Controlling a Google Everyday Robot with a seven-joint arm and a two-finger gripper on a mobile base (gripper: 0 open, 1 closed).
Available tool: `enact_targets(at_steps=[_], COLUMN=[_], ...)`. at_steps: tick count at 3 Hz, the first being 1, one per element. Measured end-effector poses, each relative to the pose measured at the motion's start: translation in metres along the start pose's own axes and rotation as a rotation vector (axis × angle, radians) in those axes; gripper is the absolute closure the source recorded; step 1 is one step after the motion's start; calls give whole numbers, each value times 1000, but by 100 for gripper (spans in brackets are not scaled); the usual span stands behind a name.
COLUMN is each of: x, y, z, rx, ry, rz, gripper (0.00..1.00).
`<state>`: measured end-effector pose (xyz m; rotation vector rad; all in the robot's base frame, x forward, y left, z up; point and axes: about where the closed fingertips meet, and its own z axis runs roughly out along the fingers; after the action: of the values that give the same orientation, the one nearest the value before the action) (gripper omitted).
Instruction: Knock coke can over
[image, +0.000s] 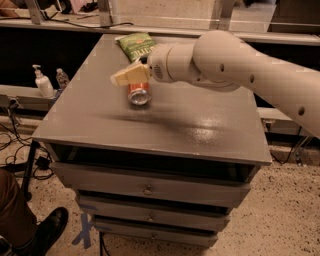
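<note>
The can (139, 93) is lying, or very nearly lying, on its side near the middle of the cabinet top (95, 122). Its silver end is facing the camera and its long axis is running front to back. The gripper (129, 76) is hanging just above and behind the can. Contact cannot be confirmed, but the gripper is open. Judgement: the knock-over is looking essentially complete.

Coke can (139, 93) lies on its side on grey counter (190, 130), silver end toward camera. Gripper (129, 76) sits just above can's far end, arm (225, 60) reaching in from right. Green snack bag (137, 45) lies behind.
</note>
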<state>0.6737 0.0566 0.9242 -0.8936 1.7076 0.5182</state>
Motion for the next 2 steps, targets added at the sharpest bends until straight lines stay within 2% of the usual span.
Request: enact_targets(at_steps=[1, 2], x=[-7, -7], y=[-11, -11], z=[8, 8], rx=[22, 23], ry=[-11, -11], rz=[-7, -7], gripper=[0, 0])
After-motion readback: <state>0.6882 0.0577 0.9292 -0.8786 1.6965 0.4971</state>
